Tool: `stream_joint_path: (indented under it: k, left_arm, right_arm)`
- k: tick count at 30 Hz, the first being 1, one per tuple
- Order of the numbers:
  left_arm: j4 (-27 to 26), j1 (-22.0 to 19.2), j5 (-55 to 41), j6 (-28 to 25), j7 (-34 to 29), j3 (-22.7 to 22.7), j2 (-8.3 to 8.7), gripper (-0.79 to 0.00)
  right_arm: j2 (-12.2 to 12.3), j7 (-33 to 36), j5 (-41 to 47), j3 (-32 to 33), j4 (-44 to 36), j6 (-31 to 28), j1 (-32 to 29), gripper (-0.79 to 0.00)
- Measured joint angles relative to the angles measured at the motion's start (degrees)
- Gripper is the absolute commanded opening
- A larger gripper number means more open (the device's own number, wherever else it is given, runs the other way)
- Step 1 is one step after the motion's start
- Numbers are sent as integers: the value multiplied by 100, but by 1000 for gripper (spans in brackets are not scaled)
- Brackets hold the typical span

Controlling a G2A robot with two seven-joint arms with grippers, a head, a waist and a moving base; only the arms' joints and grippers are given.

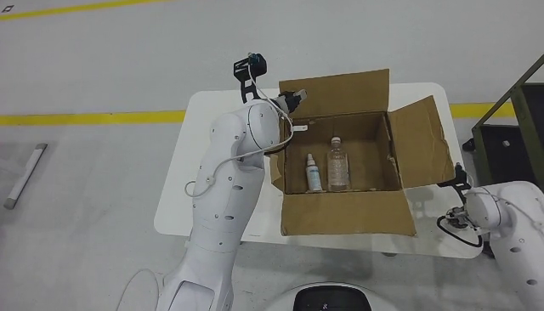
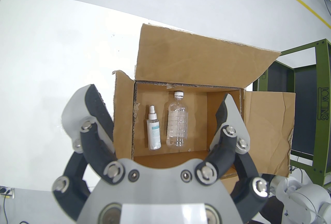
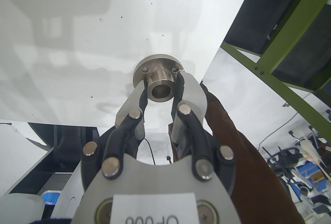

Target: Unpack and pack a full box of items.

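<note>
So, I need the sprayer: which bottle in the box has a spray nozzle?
The smaller spray bottle; the larger clear bottle beside it has a plain white cap.

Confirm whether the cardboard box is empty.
No, a spray bottle and a clear plastic bottle lie side by side inside the cardboard box.

Pale grey floor point(image 1: 127, 48) with yellow lines point(image 1: 85, 117), green rack point(image 2: 322, 67).
</note>
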Motion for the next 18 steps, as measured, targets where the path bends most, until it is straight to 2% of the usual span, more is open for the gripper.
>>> stream_joint_path:
  k: [4, 8, 12, 15, 18]
  left_arm:
    - [0, 0, 0, 0, 0, 0, 0, 0]
    - [0, 0, 0, 0, 0, 0, 0, 0]
    - [0, 0, 0, 0, 0, 0, 0, 0]
    - [0, 0, 0, 0, 0, 0, 0, 0]
    - [0, 1, 0, -1, 0, 0, 0, 0]
  right_arm:
    - [40, 43, 482, 527, -379, 147, 57, -785]
    - [93, 118, 1424, 1415, -874, 380, 170, -785]
    - [160, 87, 1843, 2078, -1542, 516, 354, -785]
    - [193, 27, 2210, 2316, -2029, 611, 542, -785]
    - [211, -69, 2621, 2189, -2398, 567, 710, -785]
